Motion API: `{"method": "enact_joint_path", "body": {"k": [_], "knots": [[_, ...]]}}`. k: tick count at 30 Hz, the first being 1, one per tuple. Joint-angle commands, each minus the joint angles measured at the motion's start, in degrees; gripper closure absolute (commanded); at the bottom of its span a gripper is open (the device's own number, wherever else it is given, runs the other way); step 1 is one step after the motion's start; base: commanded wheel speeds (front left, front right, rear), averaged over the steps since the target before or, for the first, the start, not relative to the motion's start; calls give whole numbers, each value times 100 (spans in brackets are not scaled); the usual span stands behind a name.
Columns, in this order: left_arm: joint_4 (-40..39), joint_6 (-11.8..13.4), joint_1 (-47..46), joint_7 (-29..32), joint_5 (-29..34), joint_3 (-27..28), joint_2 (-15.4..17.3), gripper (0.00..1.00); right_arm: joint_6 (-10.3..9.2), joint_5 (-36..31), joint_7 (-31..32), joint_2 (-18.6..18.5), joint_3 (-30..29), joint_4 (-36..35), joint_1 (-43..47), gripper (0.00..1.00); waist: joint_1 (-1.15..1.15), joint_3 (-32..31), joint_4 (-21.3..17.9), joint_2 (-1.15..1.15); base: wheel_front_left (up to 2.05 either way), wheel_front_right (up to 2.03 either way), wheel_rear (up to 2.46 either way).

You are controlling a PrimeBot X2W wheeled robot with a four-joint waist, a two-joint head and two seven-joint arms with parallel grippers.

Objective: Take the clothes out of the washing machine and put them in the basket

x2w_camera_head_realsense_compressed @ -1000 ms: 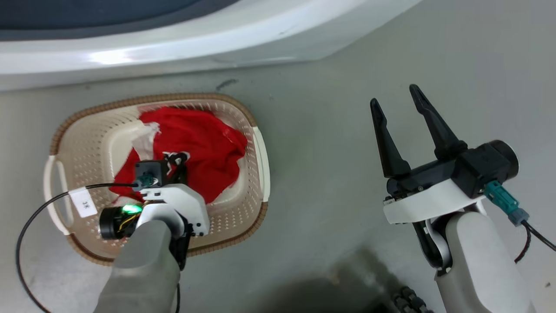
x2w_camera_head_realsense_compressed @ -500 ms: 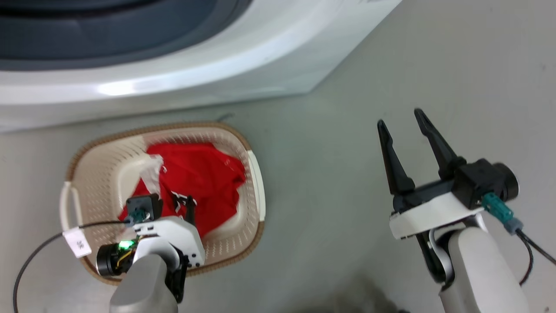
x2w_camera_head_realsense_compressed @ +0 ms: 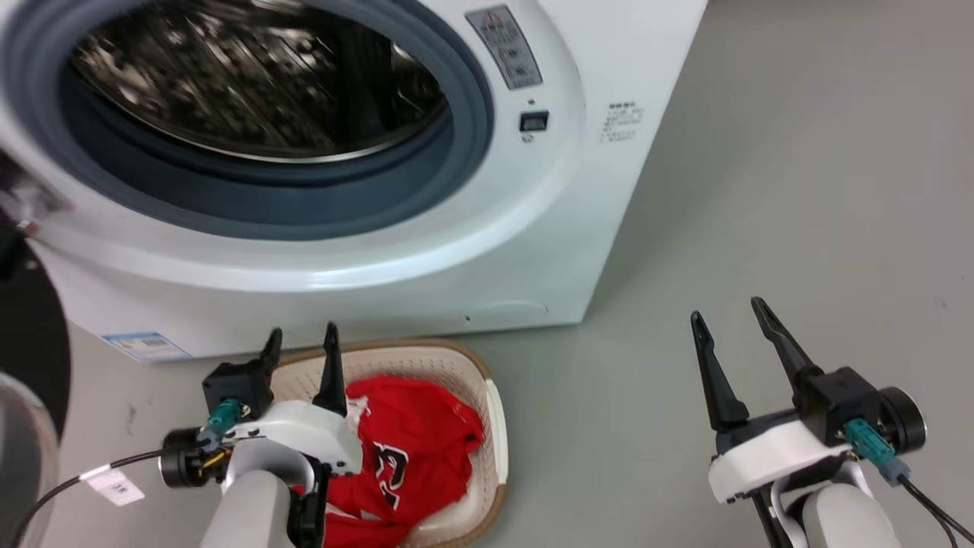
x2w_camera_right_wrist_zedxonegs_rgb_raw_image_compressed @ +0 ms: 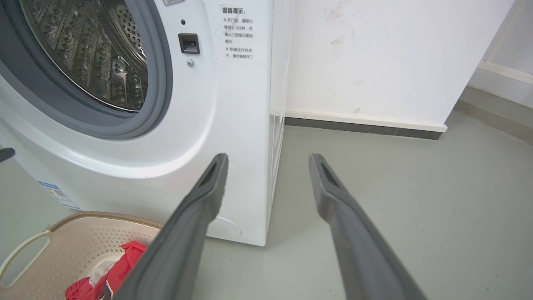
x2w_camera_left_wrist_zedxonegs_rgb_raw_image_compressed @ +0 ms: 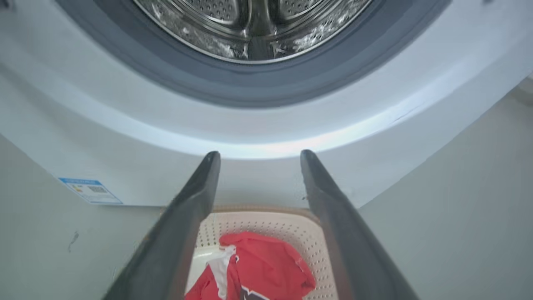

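The white washing machine stands ahead with its door open, and the steel drum shows no clothes. Red clothes with white trim and a dark number print lie in the cream basket on the floor before the machine. The same clothes and basket appear in the left wrist view, and the clothes and basket in the right wrist view. My left gripper is open and empty above the basket's near left part. Open and empty too, my right gripper hangs over bare floor to the right.
The black-framed door stands open at the far left. Grey floor spreads to the right of the machine. In the right wrist view a white wall with a dark skirting runs behind the machine.
The head camera has tilted up, bringing the drum opening into view. My left gripper has lifted out of the basket, away from the red clothes, and now points up toward the machine.
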Motion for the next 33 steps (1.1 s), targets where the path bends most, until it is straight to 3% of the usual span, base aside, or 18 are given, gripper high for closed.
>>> {"method": "enact_joint_path", "body": {"k": [1, 7, 13, 22, 33], "knots": [[-356, -3, 180, -12, 64, 27, -9, 0, -4, -67, -14, -1, -66, -23, 140, 0, 1, -439, 245, 0, 0, 0, 0], [-1630, 28, 592, -13, 250, 6, -27, 0, -4, -197, 43, -1, -217, -151, 437, 0, 1, -898, 339, 0, 0, 0, 0], [-2375, 33, 1147, -13, 502, -27, -29, 0, -4, -285, 196, -1, -437, -427, 806, 0, 1, -1400, 365, 0, 0, 0, 0], [-2623, 49, 1838, -13, 634, -66, -8, 0, -4, -243, 412, -1, -500, -948, 1238, 0, 1, -1663, 346, 0, 0, 0, 0], [-2526, 11, 1983, -14, 647, -53, -7, 0, -4, -171, 540, -1, -423, -1147, 1424, 0, 1, -1765, 418, 0, 0, 0, 0]]}}
